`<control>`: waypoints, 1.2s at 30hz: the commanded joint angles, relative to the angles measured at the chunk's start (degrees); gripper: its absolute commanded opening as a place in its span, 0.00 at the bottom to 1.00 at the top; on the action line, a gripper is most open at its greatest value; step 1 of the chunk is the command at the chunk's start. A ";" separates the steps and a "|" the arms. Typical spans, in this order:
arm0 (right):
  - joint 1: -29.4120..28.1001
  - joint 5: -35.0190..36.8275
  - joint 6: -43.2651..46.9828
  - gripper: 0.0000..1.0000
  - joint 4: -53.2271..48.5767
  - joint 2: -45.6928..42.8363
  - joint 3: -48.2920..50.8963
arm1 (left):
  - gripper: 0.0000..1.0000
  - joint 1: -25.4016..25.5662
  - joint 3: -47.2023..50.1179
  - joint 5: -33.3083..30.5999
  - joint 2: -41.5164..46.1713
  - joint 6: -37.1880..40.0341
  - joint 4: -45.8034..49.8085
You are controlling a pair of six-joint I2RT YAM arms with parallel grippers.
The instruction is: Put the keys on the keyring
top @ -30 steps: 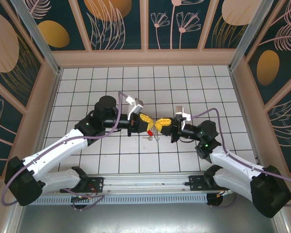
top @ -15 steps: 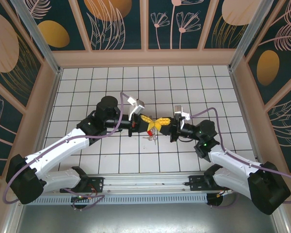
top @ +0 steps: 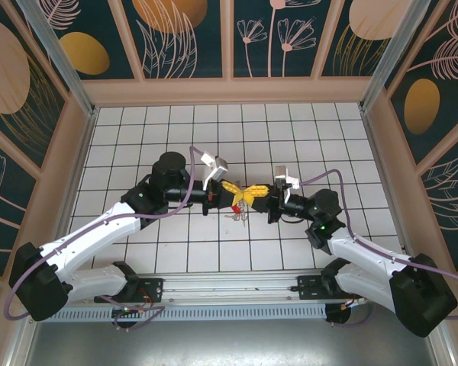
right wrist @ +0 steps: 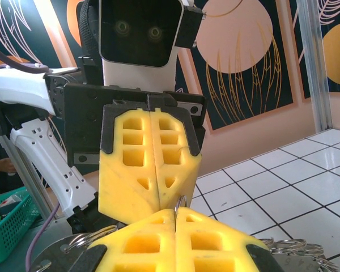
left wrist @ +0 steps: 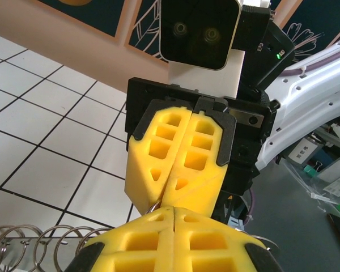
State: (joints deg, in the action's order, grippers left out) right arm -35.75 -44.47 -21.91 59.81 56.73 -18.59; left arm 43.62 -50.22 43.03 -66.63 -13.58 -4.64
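In the top view my left gripper (top: pixel 233 188) and right gripper (top: pixel 252 195) meet tip to tip above the middle of the tiled floor. Both pairs of yellow fingers are shut. In the right wrist view a thin metal loop, the keyring (right wrist: pixel 180 203), is pinched in the seam of my right gripper (right wrist: pixel 175 211) and rises against the left gripper's fingers (right wrist: pixel 150 164). The left wrist view shows a sliver of that keyring (left wrist: pixel 152 207) beside my left gripper (left wrist: pixel 174 208); I cannot tell whether its jaws pinch it. The red-headed key (top: pixel 236 207) and silvery keys (top: pixel 242 217) hang just below the tips.
Several thin wire rings (left wrist: pixel 28 242) show low beside the left fingers, and similar rings (right wrist: pixel 294 247) lie low beside the right fingers. Wooden walls (top: pixel 229 90) ring the white tiled floor (top: pixel 137 137). A green basket (right wrist: pixel 8 226) stands beyond the enclosure.
The left gripper's fingers have closed and still touch the right gripper's tips. The right gripper has stayed shut and barely moved.
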 commanded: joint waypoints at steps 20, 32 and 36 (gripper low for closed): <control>-0.99 -2.03 -0.24 0.00 3.90 -2.86 -0.40 | 0.33 -0.03 2.52 -7.55 3.61 3.13 2.21; -0.99 -2.27 -0.24 0.00 3.03 -2.21 -1.15 | 0.28 -0.02 1.71 -2.53 2.06 2.52 0.00; -1.00 -2.53 -0.41 0.00 3.59 -1.51 -1.19 | 0.19 -0.09 1.35 -1.32 1.20 2.50 -0.70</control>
State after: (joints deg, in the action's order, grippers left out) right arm -36.18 -45.54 -21.87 59.79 55.27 -18.59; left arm 43.81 -48.01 40.01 -64.51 -11.75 -3.68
